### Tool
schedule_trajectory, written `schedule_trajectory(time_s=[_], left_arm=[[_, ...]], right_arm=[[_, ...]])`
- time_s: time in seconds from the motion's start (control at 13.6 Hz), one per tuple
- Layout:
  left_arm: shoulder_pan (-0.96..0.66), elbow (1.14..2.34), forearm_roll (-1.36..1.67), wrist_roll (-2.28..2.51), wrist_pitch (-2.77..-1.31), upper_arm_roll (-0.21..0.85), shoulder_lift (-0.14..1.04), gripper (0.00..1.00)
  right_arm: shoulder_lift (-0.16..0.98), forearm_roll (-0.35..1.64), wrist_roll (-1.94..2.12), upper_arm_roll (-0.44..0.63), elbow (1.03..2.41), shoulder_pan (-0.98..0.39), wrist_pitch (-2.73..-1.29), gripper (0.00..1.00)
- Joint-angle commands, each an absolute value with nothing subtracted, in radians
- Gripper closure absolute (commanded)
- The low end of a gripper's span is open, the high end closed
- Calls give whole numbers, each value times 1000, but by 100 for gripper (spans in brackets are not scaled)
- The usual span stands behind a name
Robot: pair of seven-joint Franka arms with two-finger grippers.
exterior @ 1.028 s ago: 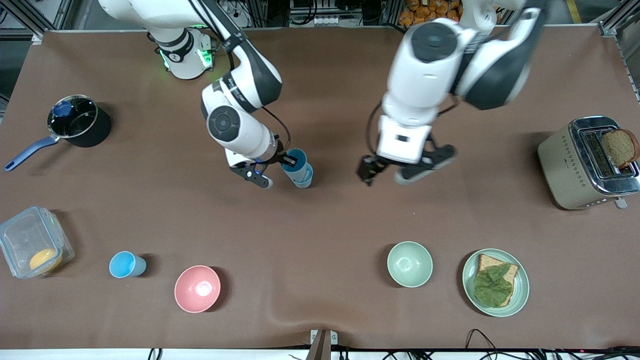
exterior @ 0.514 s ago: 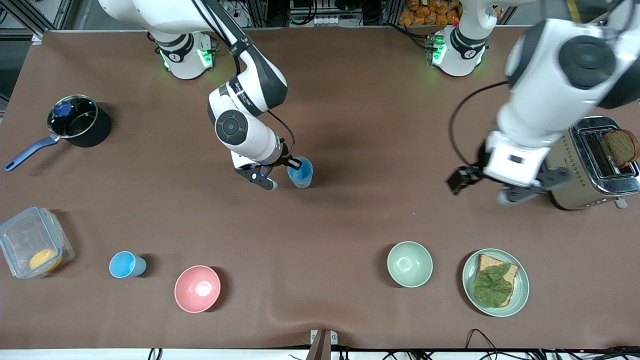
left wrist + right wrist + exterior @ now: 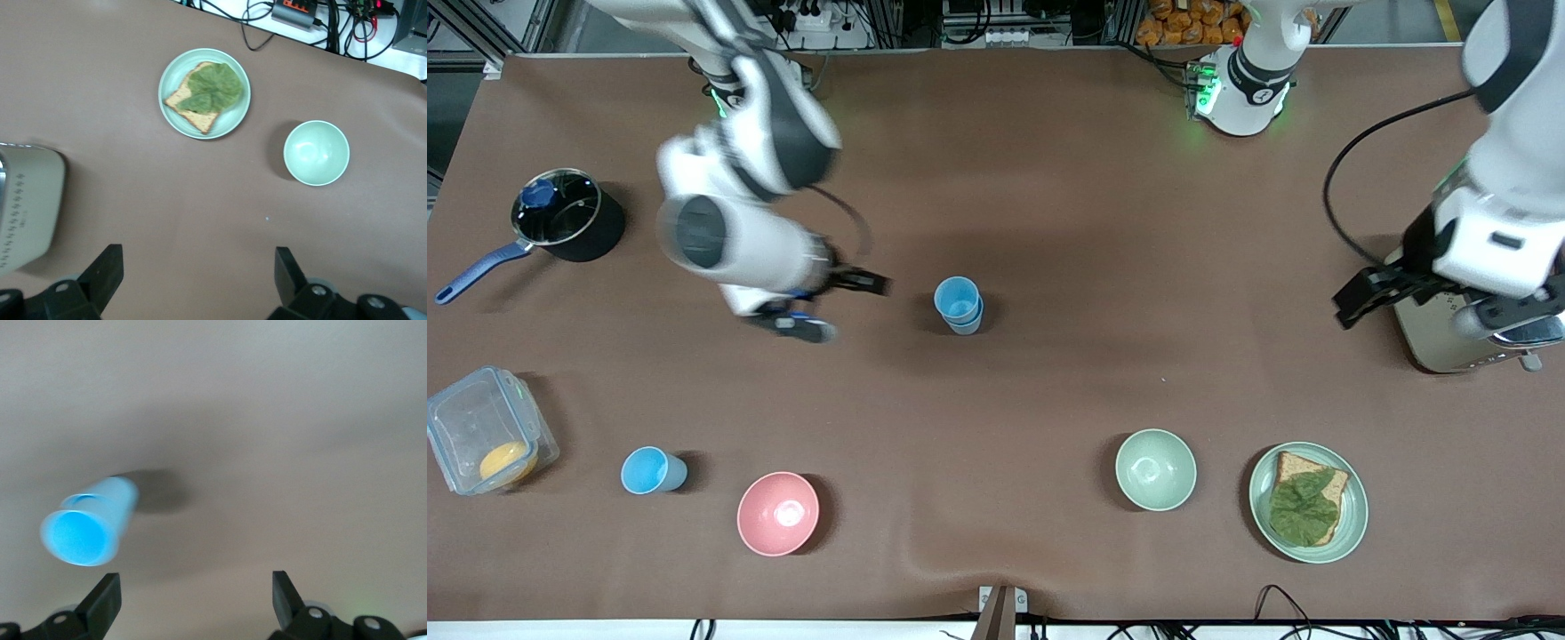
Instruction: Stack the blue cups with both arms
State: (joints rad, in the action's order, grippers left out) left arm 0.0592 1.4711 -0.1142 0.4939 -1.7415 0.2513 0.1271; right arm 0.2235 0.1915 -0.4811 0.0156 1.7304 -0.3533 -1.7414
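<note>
Two blue cups stand nested as one upright stack in the middle of the table; the stack also shows in the right wrist view. A third, sky-blue cup stands alone beside the pink bowl. My right gripper is open and empty, apart from the stack, toward the right arm's end; it also shows in its wrist view. My left gripper is open and empty, up by the toaster; its wrist view shows bare table between the fingers.
A pale green bowl and a plate with bread and lettuce lie near the front camera. A saucepan and a clear container sit at the right arm's end.
The right gripper let go of the cup, left it nested in the other, and drew back toward its own end. The left arm swung away to the toaster.
</note>
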Motion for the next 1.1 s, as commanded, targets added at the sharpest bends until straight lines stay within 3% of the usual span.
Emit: schedule_trajectory(time_s=[0.0,0.22,0.37,0.59,1.03], left_arm=[[142,1494,-94,367,-1709,258,77,0],[158,1508,-71,301,-1681,243,34,0],[108,1554,-37,292,-1678,165,-4,0],[78,1601,-2,220,-1666,103,-41,0],[74,1575,-2,192,-1644,124,-28,0]], right_arm=[[99,120,-246,-2,1770,-231,-1668,0],[14,94,12,-2,1766,-62,-1638,0],[-20,61,58,-2,1759,1,-1637,0],[-31,22,58,0,1706,9,-1611,0],[-29,-11,139,-20,1631,44,-1549,0]])
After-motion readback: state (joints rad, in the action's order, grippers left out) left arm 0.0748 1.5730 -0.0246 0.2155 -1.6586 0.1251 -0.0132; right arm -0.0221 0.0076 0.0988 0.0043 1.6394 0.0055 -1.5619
